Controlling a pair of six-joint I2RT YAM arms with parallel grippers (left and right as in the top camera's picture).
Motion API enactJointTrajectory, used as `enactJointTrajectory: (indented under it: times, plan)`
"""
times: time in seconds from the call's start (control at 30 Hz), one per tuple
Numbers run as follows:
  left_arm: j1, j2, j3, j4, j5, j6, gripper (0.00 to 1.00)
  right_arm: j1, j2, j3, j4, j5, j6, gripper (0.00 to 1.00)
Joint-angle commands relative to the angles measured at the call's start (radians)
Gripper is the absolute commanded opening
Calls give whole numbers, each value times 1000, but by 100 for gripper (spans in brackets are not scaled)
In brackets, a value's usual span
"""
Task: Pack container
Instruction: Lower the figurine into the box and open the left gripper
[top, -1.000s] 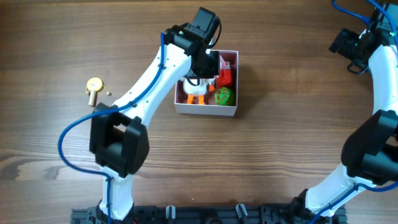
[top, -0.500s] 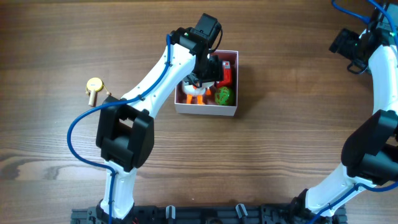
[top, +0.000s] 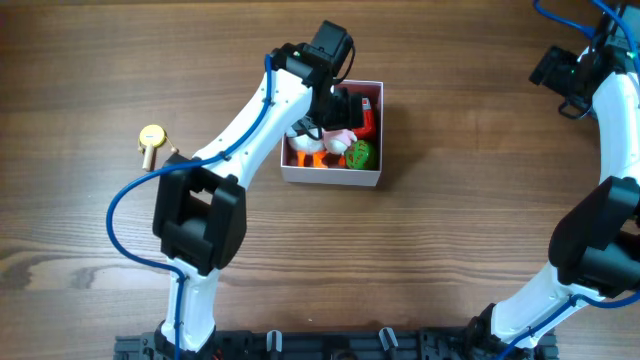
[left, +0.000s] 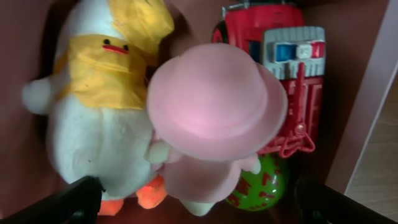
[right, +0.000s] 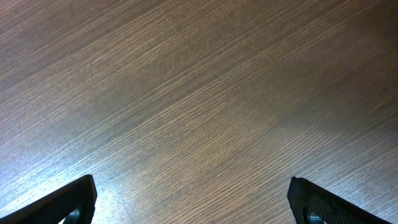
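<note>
Four toys sit in the square, shallow white container (top: 333, 178) at mid-table: the left gripper (left: 205, 205) just spread wide, dropping the pink-hatted soft doll (left: 217, 112). The right gripper (right: 193, 199) is spread too; a small gold piece (top: 150, 140) remains outside.

We look down on a brown wooden table (top: 470, 200), its grain running from side to side across the whole overhead view. The square white container (top: 331, 179) sits flat on the wood a little beyond the centre, its sides roughly in line with the grain. Well apart from it, to the left, a small yellow object (top: 150, 140) with a round head and a short stem lies on the bare wood; we cannot tell what it is.
</note>
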Motion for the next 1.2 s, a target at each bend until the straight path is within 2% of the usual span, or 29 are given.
enactJointTrajectory:
  times: [0.0,0.17,0.53,0.6,0.7,0.8,0.9,1.07,1.17]
  plan:
    - [43,0,19,-3,-21,-36,100,1,1,-2,2,17,11,100]
    - [121,-21,19,-37,-21,-36,100,1,1,-2,2,17,11,100]
    - [373,-200,19,-64,-5,-23,100,1,1,-2,2,17,11,100]
    - [404,-224,19,-62,43,11,100,1,1,-2,2,17,11,100]
    - [434,-242,19,-51,187,127,100,1,1,-2,2,17,11,100]
    - [441,-243,19,-57,218,134,100,1,1,-2,2,17,11,100]
    - [441,-243,19,-74,128,133,100,1,1,-2,2,17,11,100]
    - [441,-241,19,-198,-241,-13,100,1,1,-2,2,17,11,100]
    - [441,-237,17,-276,-351,-21,100,1,1,-2,2,17,11,100]
